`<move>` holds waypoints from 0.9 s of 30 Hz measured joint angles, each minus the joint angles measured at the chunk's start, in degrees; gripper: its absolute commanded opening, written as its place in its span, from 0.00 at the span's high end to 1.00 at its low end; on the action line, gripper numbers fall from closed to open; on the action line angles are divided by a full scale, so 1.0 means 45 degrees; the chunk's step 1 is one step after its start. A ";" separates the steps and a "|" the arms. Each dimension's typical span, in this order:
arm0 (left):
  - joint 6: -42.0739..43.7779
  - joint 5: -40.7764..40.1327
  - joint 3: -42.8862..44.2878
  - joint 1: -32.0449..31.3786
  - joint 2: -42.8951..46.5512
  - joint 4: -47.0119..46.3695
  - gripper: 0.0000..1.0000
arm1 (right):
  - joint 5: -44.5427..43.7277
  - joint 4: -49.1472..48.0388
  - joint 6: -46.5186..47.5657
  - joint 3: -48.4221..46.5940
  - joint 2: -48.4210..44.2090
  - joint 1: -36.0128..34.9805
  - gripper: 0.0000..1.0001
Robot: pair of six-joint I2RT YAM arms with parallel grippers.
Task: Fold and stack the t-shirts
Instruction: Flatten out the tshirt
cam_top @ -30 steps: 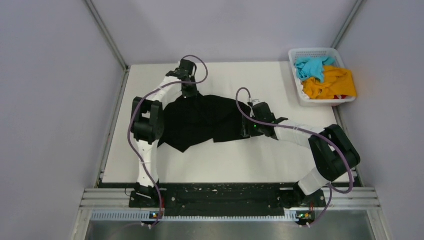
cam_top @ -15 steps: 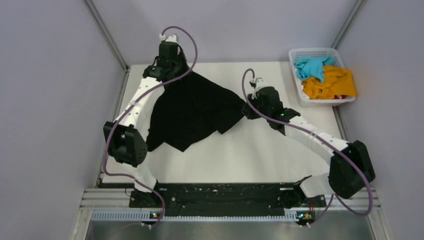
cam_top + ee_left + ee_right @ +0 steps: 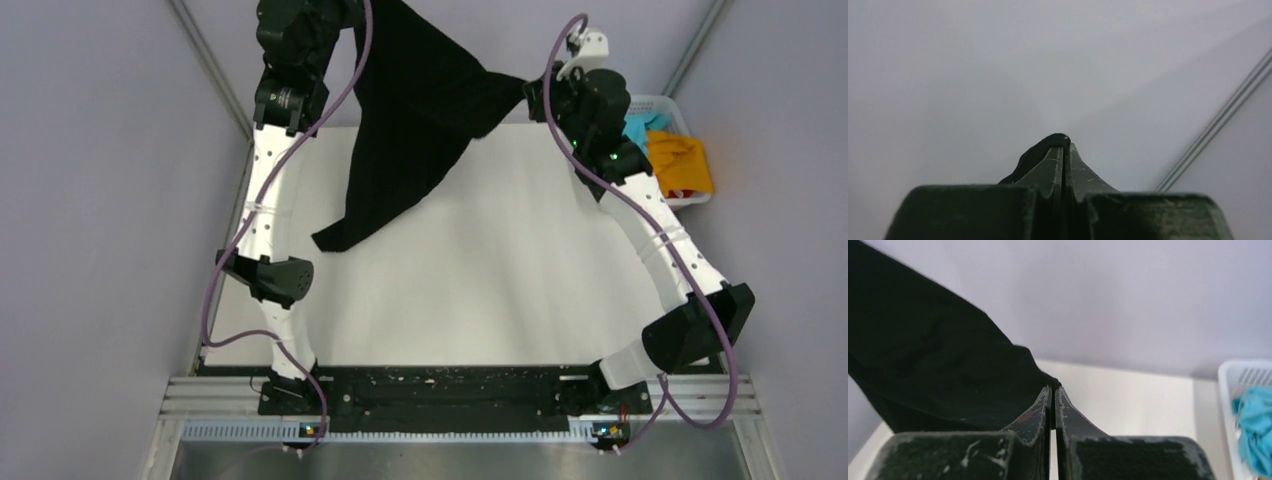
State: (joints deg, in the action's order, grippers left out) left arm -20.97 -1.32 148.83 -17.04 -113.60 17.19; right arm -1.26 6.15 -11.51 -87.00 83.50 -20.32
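Observation:
The black t-shirt (image 3: 420, 110) hangs in the air above the far half of the table, stretched between both arms, its lowest corner (image 3: 335, 240) touching or just above the tabletop. My left gripper (image 3: 1063, 142) is shut on a fold of the black t-shirt (image 3: 1035, 155) and faces the grey wall. My right gripper (image 3: 1053, 388) is shut on an edge of the black t-shirt (image 3: 933, 370); in the top view it sits high at the far right (image 3: 530, 92). The turquoise t-shirt (image 3: 640, 128) and the orange t-shirt (image 3: 682, 162) lie in the basket.
The white lattice basket (image 3: 668, 101) stands at the table's far right corner, partly behind the right arm; its rim (image 3: 1243, 371) shows in the right wrist view. The white tabletop (image 3: 480, 290) spreads below the hanging cloth. Grey walls enclose the table.
Both arms have risen high, lifting the black t-shirt off the table. The right gripper closed on the shirt's edge at the start of the lift.

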 measured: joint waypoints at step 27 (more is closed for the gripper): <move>0.0495 -0.4095 -1.6213 -0.0175 1.2114 -0.2501 1.00 | 0.8723 0.0398 -0.0015 0.2443 -0.4201 -0.1287 1.00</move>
State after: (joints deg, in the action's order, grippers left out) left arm -18.74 -19.75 75.88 -17.82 -59.09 5.93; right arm 38.00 7.94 -11.57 -76.01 64.60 -26.11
